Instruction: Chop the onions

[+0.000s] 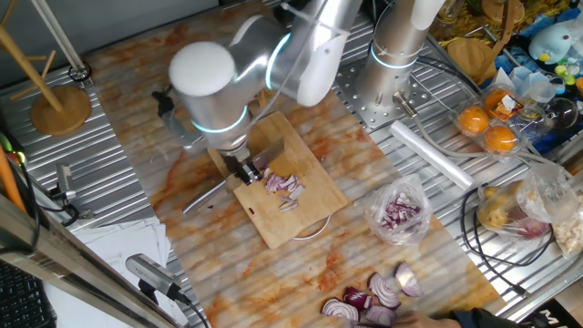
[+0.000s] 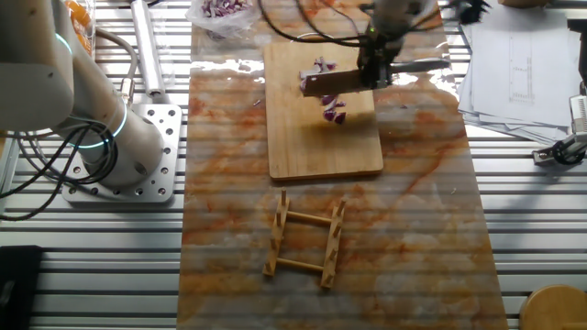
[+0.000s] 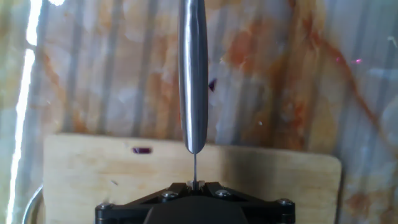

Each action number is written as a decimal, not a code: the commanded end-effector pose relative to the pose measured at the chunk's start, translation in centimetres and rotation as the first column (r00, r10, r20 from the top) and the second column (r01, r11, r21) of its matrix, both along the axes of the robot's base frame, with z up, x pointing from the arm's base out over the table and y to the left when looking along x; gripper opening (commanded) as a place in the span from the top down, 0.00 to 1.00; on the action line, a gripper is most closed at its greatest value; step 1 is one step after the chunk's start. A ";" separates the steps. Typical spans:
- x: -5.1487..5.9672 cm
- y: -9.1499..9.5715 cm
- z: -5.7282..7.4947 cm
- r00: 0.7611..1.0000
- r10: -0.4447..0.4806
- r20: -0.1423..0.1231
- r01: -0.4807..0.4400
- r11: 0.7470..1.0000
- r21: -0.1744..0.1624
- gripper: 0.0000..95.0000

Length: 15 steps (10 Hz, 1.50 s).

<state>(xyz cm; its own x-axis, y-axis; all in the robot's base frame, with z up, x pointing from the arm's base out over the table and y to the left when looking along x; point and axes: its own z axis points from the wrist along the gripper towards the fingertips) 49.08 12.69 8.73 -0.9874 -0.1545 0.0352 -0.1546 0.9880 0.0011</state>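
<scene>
Between the jaws (image 1: 242, 169), clamped tight, sits a knife (image 3: 193, 74) held by its blade end: in the hand view the thin spine runs straight out from the fingertips into a rounded steel handle that points away over the board's edge and the table beyond. Just under the jaws lies the wooden cutting board (image 1: 296, 228), and in one fixed view the broad blade (image 1: 271, 157) stands over it right beside the gripper. Just past the blade, on the board's middle, lie the onions (image 1: 284, 189), a small heap of purple-white bits; the other fixed view shows them (image 2: 328, 101) partly under and partly beside the blade. One stray purple scrap (image 3: 142, 150) rests on the board near the jaws in the hand view. Farther off, past the board's far corner from the jaws, a clear plastic bag of purple bits (image 1: 399, 213) sits on the marbled table (image 1: 209, 264), and beyond that, near the table's edge, a group of bigger red onion wedges (image 1: 375, 301). On the opposite side of the board, well apart, lies a small wooden rack (image 2: 305, 240).
</scene>
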 end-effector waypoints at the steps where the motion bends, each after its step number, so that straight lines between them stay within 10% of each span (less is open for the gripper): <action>1: 0.1 2.5 -0.1 0.999 -0.051 0.016 0.051 0.999 0.009 1.00; 5: 0.1 2.5 -0.1 0.980 -0.187 0.062 0.190 0.981 -0.048 1.00; 12: 0.1 2.5 -0.1 0.995 -0.089 0.051 0.096 0.985 -0.146 1.00; 15: -1.9 -7.0 4.6 0.995 -0.082 0.049 0.088 0.984 -0.156 1.00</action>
